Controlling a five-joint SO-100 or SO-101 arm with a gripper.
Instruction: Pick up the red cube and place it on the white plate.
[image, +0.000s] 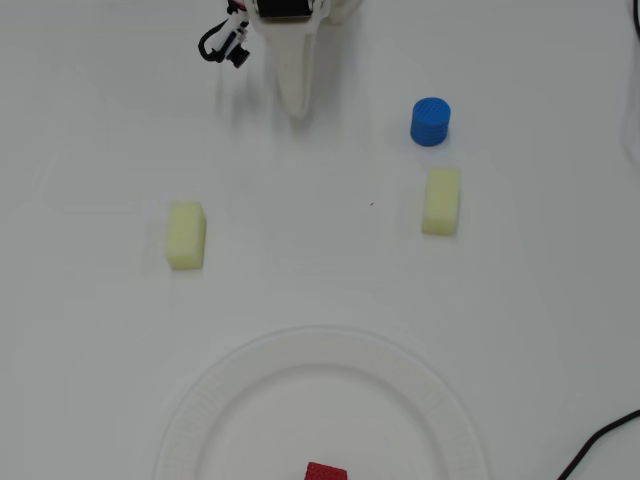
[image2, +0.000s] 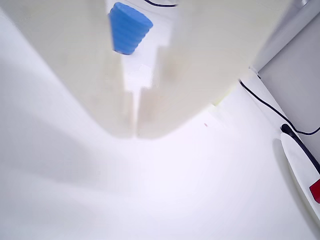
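Observation:
The red cube lies on the white plate at the bottom edge of the overhead view, partly cut off by the frame. My gripper is far from it at the top of that view, shut and holding nothing. In the wrist view the pale fingers meet along a thin seam, and my gripper points at bare table. The red cube shows as a sliver at the right edge, on the plate.
A blue ribbed cylinder stands right of the gripper, also seen past the fingers as the blue cylinder. Two pale yellow blocks lie mid-table. A black cable runs at the lower right.

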